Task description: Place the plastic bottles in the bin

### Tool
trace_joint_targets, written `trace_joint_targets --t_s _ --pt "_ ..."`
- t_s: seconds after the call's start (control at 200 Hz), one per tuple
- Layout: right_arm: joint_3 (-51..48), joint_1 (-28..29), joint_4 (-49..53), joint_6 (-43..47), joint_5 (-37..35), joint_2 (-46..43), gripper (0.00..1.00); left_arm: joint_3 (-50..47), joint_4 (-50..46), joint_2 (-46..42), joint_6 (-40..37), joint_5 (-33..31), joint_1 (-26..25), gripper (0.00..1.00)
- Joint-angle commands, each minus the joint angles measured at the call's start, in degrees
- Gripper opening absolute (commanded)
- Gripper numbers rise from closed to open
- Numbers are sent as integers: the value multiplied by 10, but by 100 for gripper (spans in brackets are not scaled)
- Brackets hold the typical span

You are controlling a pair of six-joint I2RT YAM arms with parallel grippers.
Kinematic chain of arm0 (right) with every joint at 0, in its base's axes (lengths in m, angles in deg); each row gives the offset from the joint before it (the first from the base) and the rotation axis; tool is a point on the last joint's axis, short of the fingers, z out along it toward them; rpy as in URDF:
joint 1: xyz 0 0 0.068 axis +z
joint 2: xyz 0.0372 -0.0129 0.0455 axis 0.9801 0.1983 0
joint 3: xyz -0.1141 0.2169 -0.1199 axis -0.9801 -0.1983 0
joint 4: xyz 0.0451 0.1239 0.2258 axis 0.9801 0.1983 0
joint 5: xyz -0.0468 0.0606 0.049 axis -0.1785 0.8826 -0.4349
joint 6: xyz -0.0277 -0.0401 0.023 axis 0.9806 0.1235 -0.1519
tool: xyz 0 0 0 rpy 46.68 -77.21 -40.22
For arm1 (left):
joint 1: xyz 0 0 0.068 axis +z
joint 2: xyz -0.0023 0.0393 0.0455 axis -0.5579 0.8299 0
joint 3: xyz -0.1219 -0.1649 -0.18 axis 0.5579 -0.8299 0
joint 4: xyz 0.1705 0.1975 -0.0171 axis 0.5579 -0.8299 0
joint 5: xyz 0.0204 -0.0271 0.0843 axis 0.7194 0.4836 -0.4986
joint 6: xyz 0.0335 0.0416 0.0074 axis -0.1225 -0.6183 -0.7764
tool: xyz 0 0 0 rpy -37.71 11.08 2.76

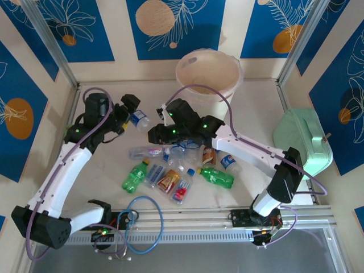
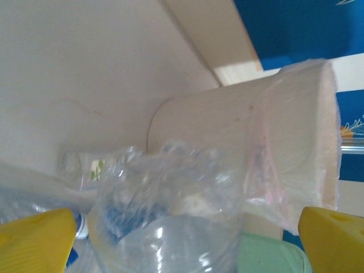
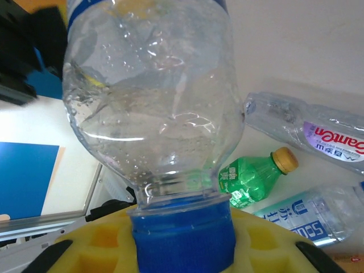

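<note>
Only the right arm looks mid-carry from where I stand. The left gripper has its jaws open around a crumpled clear bottle with a blue label, to the left of the bin. Through its wrist camera, the bin's liner-covered rim looms just beyond the bottle. The right gripper has its jaws closed on the neck of a blue-capped bottle, whose clear body sticks out ahead of it. The bin stands upright at the far edge of the worktop; what is inside it I can't make out. The other bottles lie in a loose heap near the middle of the worktop, among them a green bottle with an orange cap and a purple-labelled bottle on its side. I'd call this the transport step for one bottle, with most of the job ahead. Next, I reckon, the right arm needs to swing over the bin's mouth. It should go alone, since the arms sit close together, and part the jaws only once past the rim. The mint-green box at the right is not the target.
</note>
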Motion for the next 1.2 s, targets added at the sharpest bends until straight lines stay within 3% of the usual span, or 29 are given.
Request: trace_joint_targets --t_s 0.0,0.21,0.67,0.975,1.08,1.196 --pt "33 -11 24 27 -16 -41 16 74 -78 9 -89 -74 3 100" --pt "72 -66 61 52 -31 -82 16 79 -143 -19 -159 -164 3 100" --pt "167 -269 108 48 -11 -68 17 -68 -164 -31 -162 -112 0 100" --pt "209 -343 119 31 26 3 19 -129 -165 -37 -135 -97 -2 100" --pt "219 -349 124 36 31 21 22 -141 -162 -36 -133 -95 -2 100" --pt "230 -353 130 43 34 35 39 -156 -158 -34 -122 -91 -2 100"
